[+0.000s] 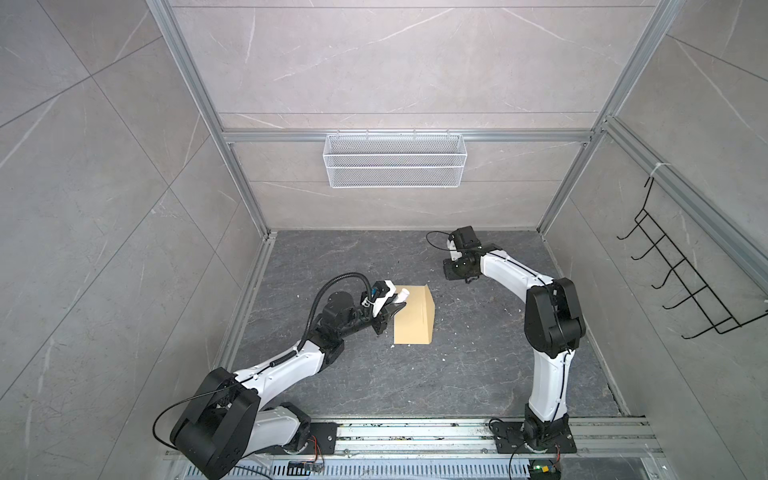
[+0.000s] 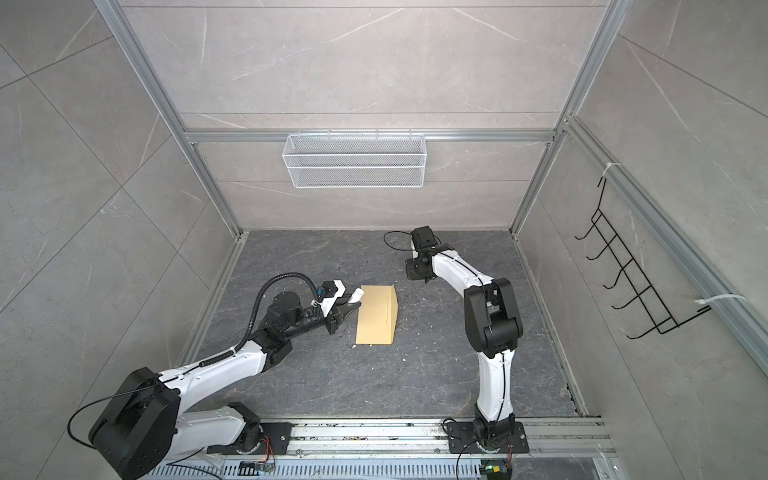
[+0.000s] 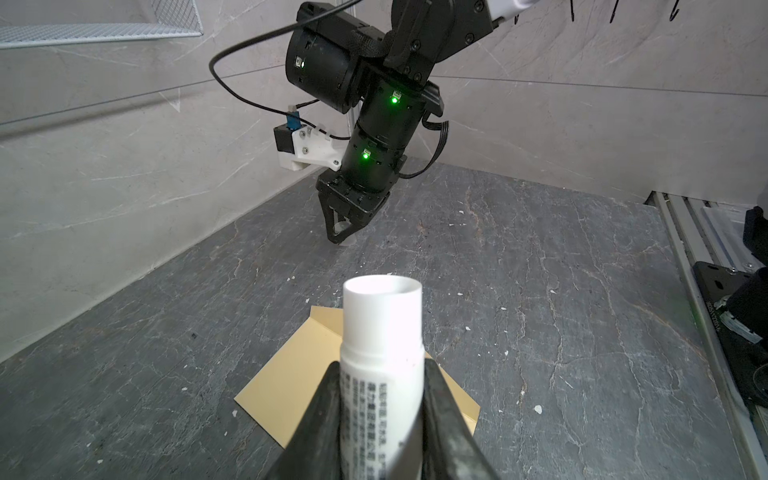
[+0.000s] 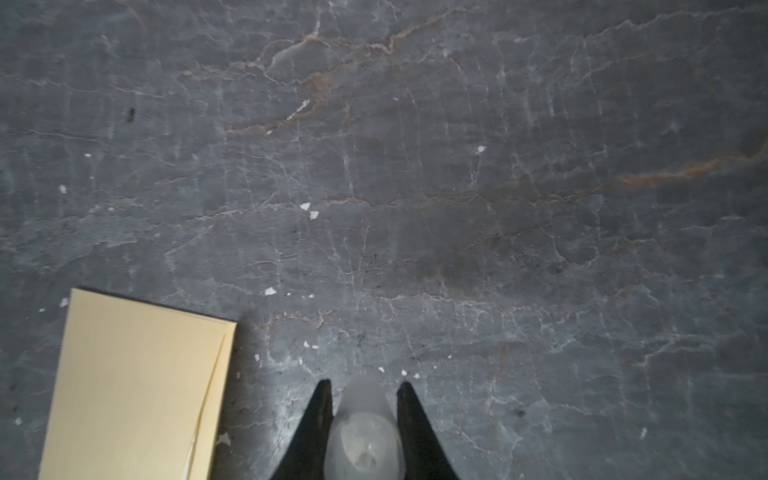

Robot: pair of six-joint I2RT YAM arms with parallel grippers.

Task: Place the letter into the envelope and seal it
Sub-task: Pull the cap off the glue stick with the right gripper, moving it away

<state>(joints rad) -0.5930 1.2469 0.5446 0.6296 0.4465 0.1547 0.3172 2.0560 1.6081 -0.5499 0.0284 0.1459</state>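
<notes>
Tan envelope [image 1: 415, 320] well apart from walls [image 1: 395, 208]

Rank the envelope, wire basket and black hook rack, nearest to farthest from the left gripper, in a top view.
1. envelope, on the table beside the left gripper.
2. wire basket, on the back wall.
3. hook rack, on the right wall.

the white tube [image 3: 382, 332] hides part of the envelope [image 3: 286, 374].
</notes>
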